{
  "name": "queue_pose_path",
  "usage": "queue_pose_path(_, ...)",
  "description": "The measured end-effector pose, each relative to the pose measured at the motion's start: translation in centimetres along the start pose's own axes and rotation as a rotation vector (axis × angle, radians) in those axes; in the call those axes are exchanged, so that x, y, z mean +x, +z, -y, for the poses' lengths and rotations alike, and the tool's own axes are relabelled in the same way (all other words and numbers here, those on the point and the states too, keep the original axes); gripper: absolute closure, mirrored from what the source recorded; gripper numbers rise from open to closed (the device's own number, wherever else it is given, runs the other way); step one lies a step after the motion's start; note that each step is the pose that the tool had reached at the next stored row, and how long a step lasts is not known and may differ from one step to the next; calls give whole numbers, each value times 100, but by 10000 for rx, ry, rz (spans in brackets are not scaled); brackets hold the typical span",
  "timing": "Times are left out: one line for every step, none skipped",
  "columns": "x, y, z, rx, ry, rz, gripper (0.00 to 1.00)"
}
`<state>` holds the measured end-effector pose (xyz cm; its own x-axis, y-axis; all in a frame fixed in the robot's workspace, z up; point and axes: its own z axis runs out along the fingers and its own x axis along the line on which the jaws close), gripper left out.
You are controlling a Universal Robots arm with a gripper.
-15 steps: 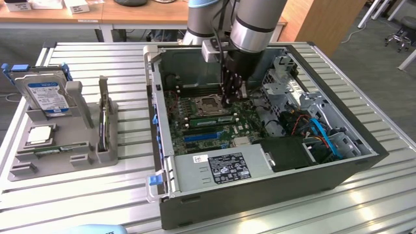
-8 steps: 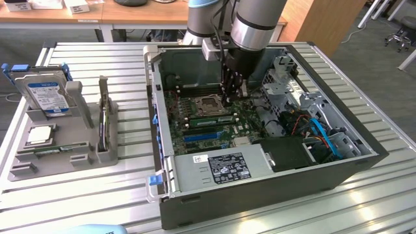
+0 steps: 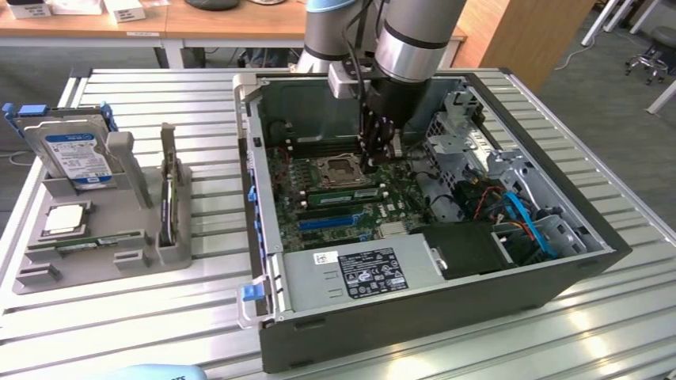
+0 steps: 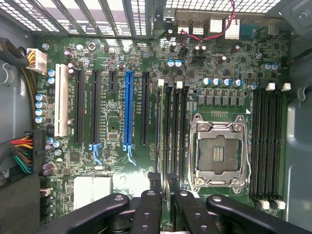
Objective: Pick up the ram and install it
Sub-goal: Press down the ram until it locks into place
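gripper: gripper (image 4: 162, 178) is narrow, tips nearly together over the near end of the ram; no visible grip on anything.
ram: ram (image 3: 343, 191) stands edge-up in a slot just beside the CPU socket (image 4: 218, 148); can't tell if it's seated.
risk: an uneven push leaves one end high, or the tips skid onto the open socket.
around: drive cage (image 3: 465, 134) and cables (image 3: 507, 210) crowd the arm; hard drive (image 3: 76, 154) is on the tray (image 3: 106, 269), well apart.

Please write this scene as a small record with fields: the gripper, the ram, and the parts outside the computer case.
gripper: low inside the open computer case, at the end of the memory slots beside the CPU socket
ram: thin green stick seen edge-on along the slot line ahead of the gripper; seated or not, cannot tell
outside: grey holder at the exterior view's left, with a hard drive and a processor chip
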<state>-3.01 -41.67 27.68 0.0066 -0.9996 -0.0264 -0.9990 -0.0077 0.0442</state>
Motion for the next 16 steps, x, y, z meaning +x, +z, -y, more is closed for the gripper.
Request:
queue_pose_path(0, 0, 0, 0, 0, 0, 81)
queue_pose_path(0, 0, 0, 0, 0, 0, 81)
queue_pose_path(0, 0, 0, 0, 0, 0, 82)
queue_pose_path(0, 0, 0, 0, 0, 0, 89)
queue_pose_path(0, 0, 0, 0, 0, 0, 89)
queue_pose_path(0, 0, 0, 0, -1, 0, 90)
queue_pose_path(0, 0, 0, 0, 0, 0, 90)
queue_pose_path(0, 0, 0, 0, 0, 0, 90)
queue_pose_path(0, 0, 0, 0, 0, 0, 90)
queue_pose_path(0, 0, 0, 0, 0, 0, 90)
queue_pose_path(0, 0, 0, 0, 0, 0, 90)
queue_pose_path(0, 0, 1, 0, 0, 0, 90)
queue_pose_path(0, 0, 5, 0, -2, -1, 90)
queue_pose_path(0, 0, 10, 0, -1, 0, 90)
queue_pose_path(1, -1, 19, -1, -1, -1, 90)
queue_pose_path(1, -2, 33, 0, 0, -2, 90)
